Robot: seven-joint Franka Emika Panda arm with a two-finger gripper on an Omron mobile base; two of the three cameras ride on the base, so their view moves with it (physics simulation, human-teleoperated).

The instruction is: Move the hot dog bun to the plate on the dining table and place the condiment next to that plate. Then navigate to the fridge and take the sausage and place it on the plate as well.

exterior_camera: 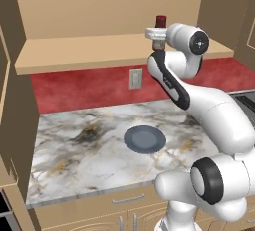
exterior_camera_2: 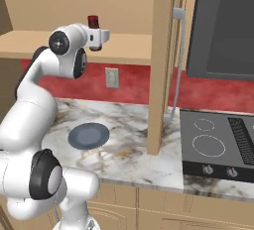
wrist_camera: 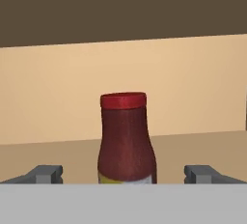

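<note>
Left to right in the hand view: one finger tip, the condiment (wrist_camera: 126,138) at centre frame, the other tip. The gripper (wrist_camera: 123,174) has its jaws spread wide, empty, flanking the upright bottle on the wooden shelf (exterior_camera: 89,51), evidently lined up for grasping

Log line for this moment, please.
phase: reaching for condiment | condiment: upright on shelf | gripper: open, fingers either side, not gripping

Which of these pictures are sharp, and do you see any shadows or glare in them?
Left base view: evenly lit, soft shadow under the shelf, no glare on the dark plate. Right base view: sharp, stove matte. Hand view: the bottle slightly soft-edged, dark band above.
</note>
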